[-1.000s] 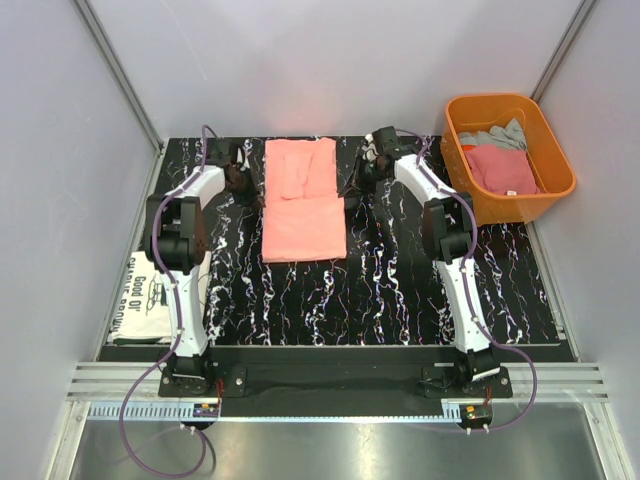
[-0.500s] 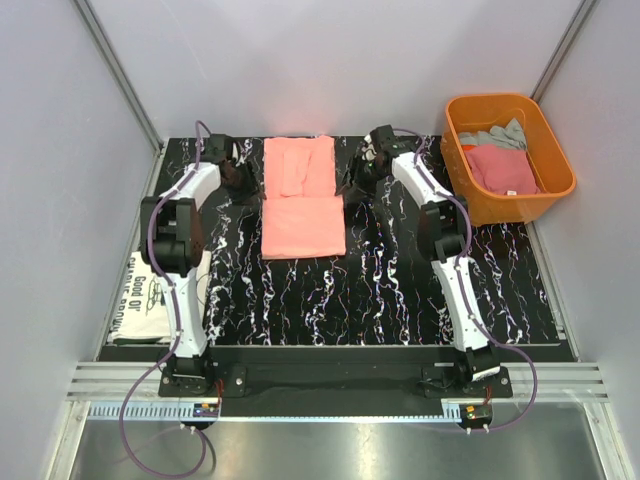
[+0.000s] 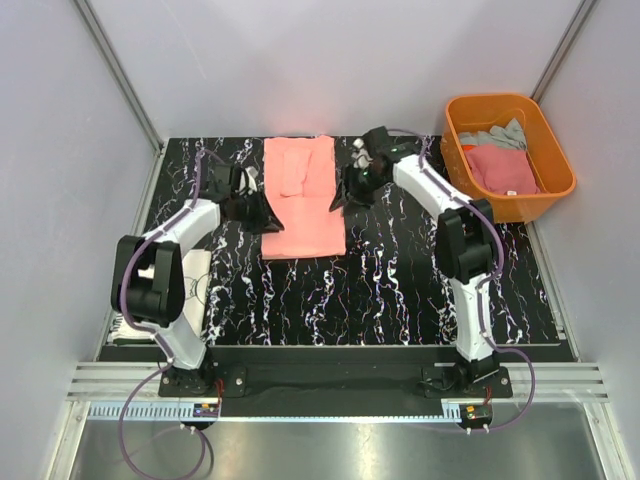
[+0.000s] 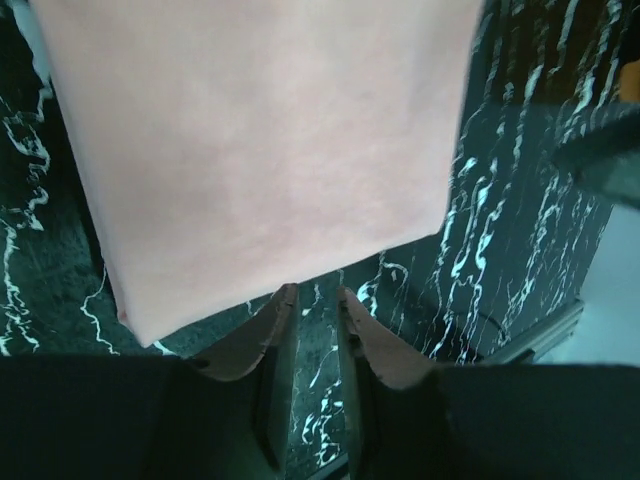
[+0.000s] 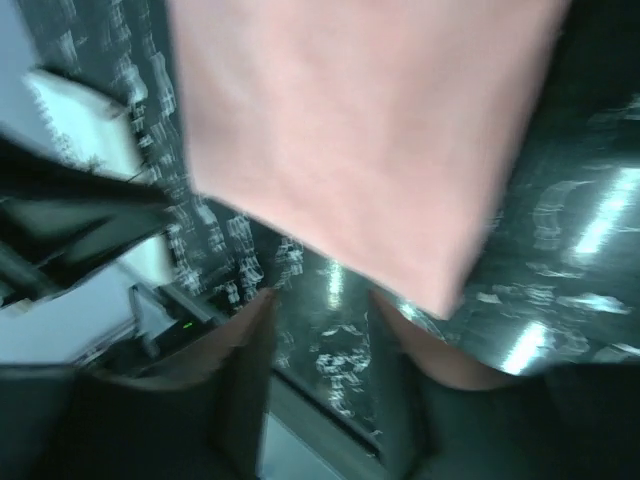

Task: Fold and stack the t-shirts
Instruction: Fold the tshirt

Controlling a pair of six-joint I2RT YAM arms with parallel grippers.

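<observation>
The folded t-shirt [image 3: 303,195] is plain salmon pink. The table [image 3: 400,280] is black with white marble veining. The tub [image 3: 497,100] is bright orange; inside lie a deeper pink tee [image 3: 503,170] and a grey tee [image 3: 495,137]. A white tee [image 3: 197,278] carries black print. The arms [image 3: 425,185] are white and black, with purple cables [image 3: 123,415].

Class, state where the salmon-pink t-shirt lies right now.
Top view: the salmon-pink t-shirt lies at the far middle of the table, between the left end effector and right end effector.
</observation>
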